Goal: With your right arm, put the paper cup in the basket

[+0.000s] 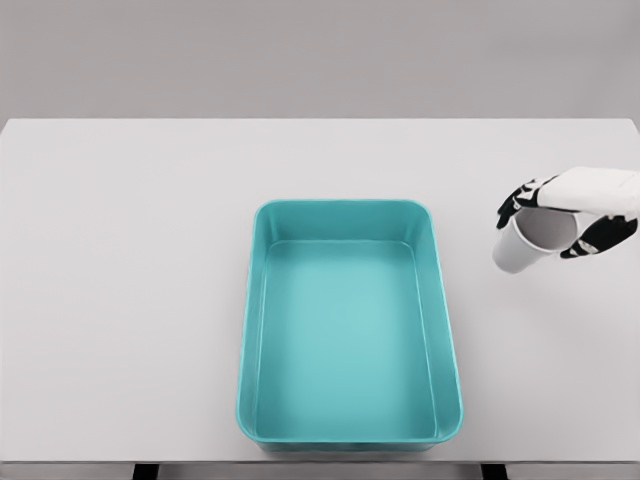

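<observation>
A white paper cup [520,250] is tilted in the grasp of my right hand [560,215], which enters from the right edge. Its black fingers wrap around the cup's rim, and the open mouth faces right and toward me. The cup hangs to the right of the teal basket [258,300], apart from it and seemingly lifted off the table. The basket is a rectangular tub standing at the table's centre front, with nothing inside. My left arm does not show.
The white table [120,250] spans the whole view, its front edge just below the basket. A grey wall rises behind the far edge.
</observation>
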